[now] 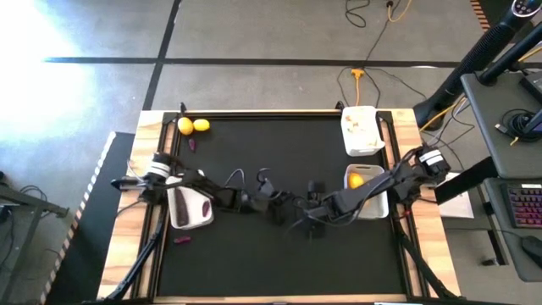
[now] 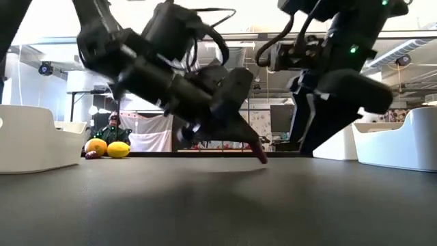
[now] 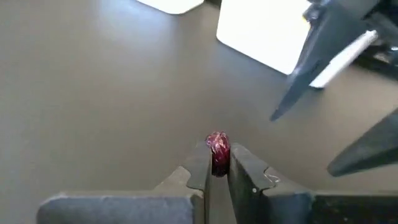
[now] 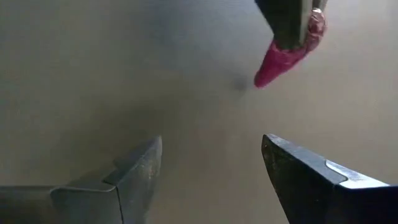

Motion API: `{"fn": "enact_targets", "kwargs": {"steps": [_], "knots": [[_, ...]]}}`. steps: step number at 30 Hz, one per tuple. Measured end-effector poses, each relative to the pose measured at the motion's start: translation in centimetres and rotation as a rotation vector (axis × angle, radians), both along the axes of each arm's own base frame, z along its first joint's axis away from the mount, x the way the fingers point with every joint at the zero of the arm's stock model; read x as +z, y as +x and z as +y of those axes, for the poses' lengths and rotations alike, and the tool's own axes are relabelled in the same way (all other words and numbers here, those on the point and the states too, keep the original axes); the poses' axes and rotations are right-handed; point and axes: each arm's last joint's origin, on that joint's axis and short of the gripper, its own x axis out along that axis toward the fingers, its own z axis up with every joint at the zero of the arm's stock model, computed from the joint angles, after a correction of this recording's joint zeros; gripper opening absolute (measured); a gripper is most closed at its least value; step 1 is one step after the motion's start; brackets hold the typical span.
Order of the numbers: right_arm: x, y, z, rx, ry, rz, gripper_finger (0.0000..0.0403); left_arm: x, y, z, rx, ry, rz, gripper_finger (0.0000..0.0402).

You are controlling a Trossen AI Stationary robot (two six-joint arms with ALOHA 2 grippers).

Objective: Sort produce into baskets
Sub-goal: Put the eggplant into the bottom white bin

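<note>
My left gripper (image 3: pixel 217 167) is over the middle of the black table, shut on a slim dark purple piece (image 3: pixel 217 148) that also shows in the right wrist view (image 4: pixel 285 55) and the low view (image 2: pixel 257 151). My right gripper (image 4: pixel 211 163) hangs open just beside it (image 1: pixel 305 224), with nothing between its fingers. An orange, a lemon and a small purple piece (image 1: pixel 192 145) lie at the far left. Another purple piece (image 1: pixel 181 240) lies by the left basket (image 1: pixel 176 219), which holds a purple piece. The far right basket (image 1: pixel 359 144) holds whitish garlic, the nearer right basket (image 1: pixel 378 203) an orange. My left gripper pinches the purple piece at its thicker end (image 3: pixel 218 153) between its two fingertips. The fingers slant down toward the table's right side. The piece's tapered end (image 4: pixel 264 76) juts beyond the fingers and points down, close over the table; I cannot tell whether it touches.
The two arms stand close together at the table's middle. Free black table lies at the near side and at the far middle. A wooden rim (image 1: pixel 127 212) runs round the table. Beyond the table's far edge are cables on the floor.
</note>
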Motion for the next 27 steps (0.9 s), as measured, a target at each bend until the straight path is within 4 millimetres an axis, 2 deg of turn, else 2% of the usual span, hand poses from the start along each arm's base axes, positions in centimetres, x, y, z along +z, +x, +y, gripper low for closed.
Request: {"fn": "enact_targets", "kwargs": {"steps": [4,12,17,20,27], "knots": [[-0.3,0.2,-1.6,-0.04,-0.015,-0.002,0.0259,-1.0,0.0,0.9,-0.009,-0.005,-0.099,0.0032],[-0.9,0.7,-4.0,-0.075,-0.034,-0.015,0.0266,-2.4,-1.7,1.9,-0.003,0.033,-0.043,0.011],[-0.8,1.7,-5.1,-0.047,-0.024,-0.068,0.0282,-1.8,-3.1,1.8,-0.059,0.043,-0.031,0.0168],[-0.6,2.2,-5.5,-0.019,-0.03,-0.103,0.0289,-1.5,-4.8,1.9,-0.082,0.046,-0.002,0.0192],[-0.7,3.5,-7.7,-0.011,0.069,-0.183,0.0274,0.1,-8.1,1.9,-0.161,0.071,-0.003,0.0205]]}}
